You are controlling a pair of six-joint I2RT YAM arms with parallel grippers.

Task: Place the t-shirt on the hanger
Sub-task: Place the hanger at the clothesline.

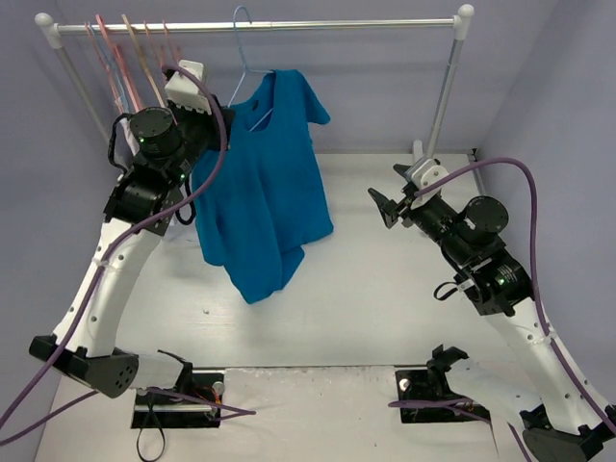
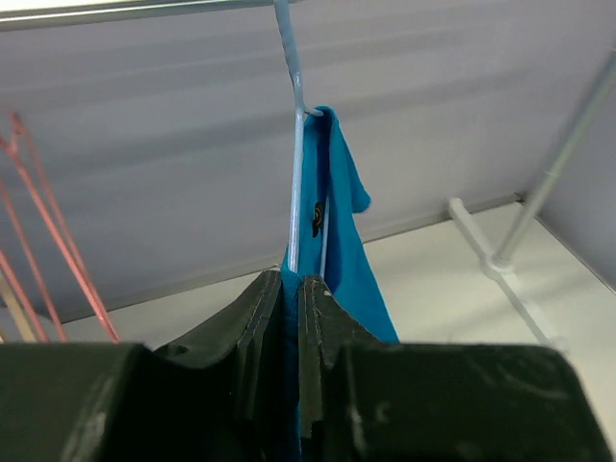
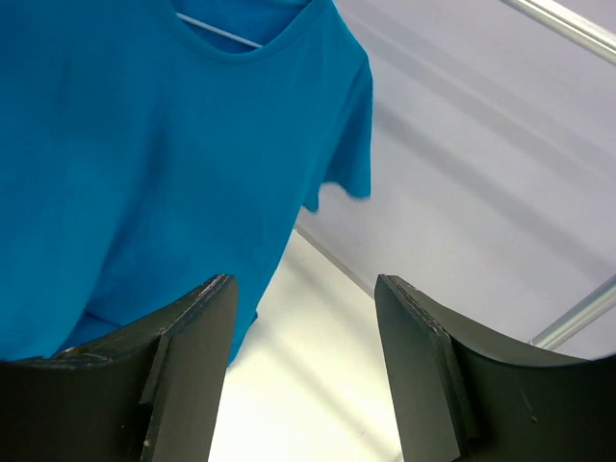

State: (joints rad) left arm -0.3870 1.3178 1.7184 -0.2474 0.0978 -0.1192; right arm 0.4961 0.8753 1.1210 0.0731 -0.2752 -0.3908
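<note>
The bright blue t-shirt [image 1: 265, 188] hangs from the light-blue hanger [image 1: 243, 48], whose hook is over the rail. Its right shoulder sits on the hanger; the left side droops toward my left gripper. My left gripper [image 1: 207, 120] is shut on the shirt's left shoulder cloth [image 2: 289, 318], right beside the hanger wire [image 2: 295, 192]. My right gripper [image 1: 390, 207] is open and empty, right of the shirt and apart from it. In the right wrist view the shirt [image 3: 144, 154] fills the left, with the hanger wire [image 3: 217, 31] showing in the neck opening.
A white rail [image 1: 260, 27] spans the back on two posts. Pink hangers [image 1: 120, 63] hang at its left end. The right post [image 1: 445, 91] stands near my right arm. The white table [image 1: 385, 298] lies below.
</note>
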